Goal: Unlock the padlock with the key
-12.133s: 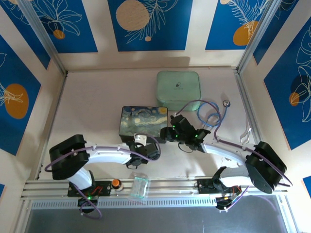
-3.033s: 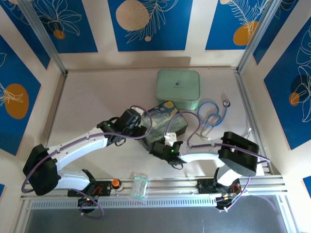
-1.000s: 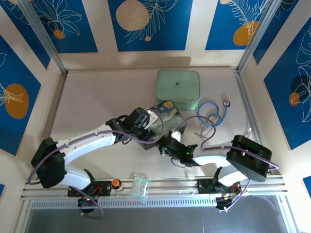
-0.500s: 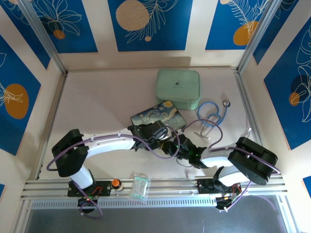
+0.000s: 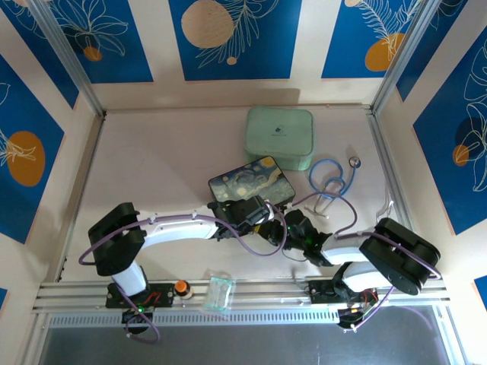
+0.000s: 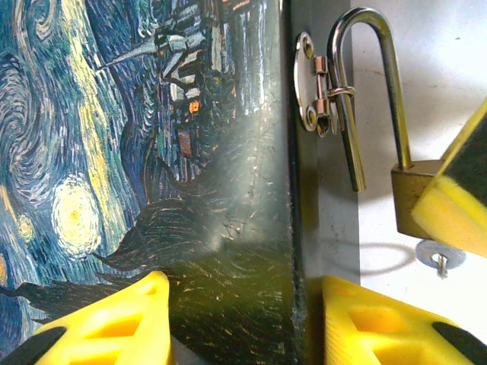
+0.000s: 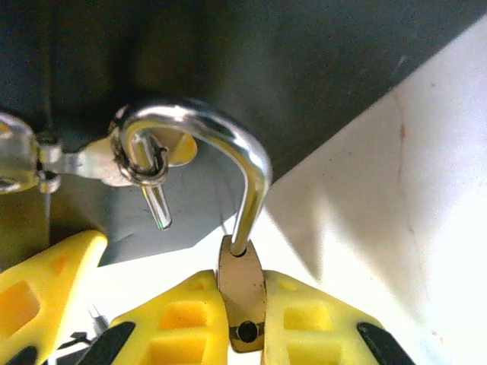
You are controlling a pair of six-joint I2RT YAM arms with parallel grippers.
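The left arm (image 5: 175, 226) stretches low and to the right from its base. The left gripper (image 6: 243, 304) straddles the tin's (image 6: 114, 152) edge, one finger touching each side. The right arm (image 5: 358, 247) is folded, its forearm running low to the left. The right gripper (image 7: 242, 298) sits just beside the left one, jaws clamped on the padlock's (image 7: 242, 275) body.
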